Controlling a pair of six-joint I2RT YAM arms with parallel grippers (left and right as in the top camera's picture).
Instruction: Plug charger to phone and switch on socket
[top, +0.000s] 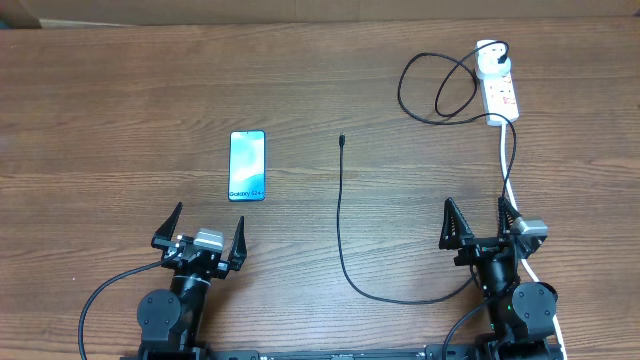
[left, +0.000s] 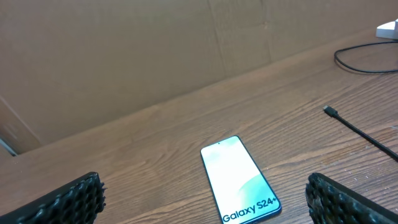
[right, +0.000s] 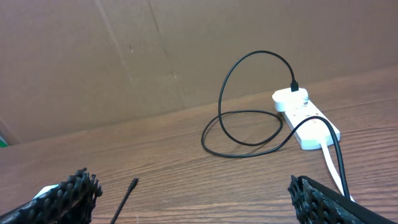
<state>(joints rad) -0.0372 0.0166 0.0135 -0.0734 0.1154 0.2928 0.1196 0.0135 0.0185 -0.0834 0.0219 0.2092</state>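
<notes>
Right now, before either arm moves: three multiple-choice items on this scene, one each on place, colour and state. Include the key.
1. Relative to the slim black-edged smartphone and the white elongated power strip, where is the free connector tip of the long thin black charger cable?
A. Plugged into the smartphone
B. On the brown wooden table, between the two
C. On top of the strip

2. What colour is the smartphone's lit screen?
A. Red
B. Yellow
C. Light blue-teal

3. What state are the left gripper and right gripper in?
A. Both open, holding nothing
B. Left shut on the smartphone
C. Right shut on the cable

Key:
1 B: the overhead view shows the tip on bare wood, apart from both.
2 C: the screen reads teal in the overhead and left wrist views.
3 A: each gripper's fingers are spread, with nothing between them.
</notes>
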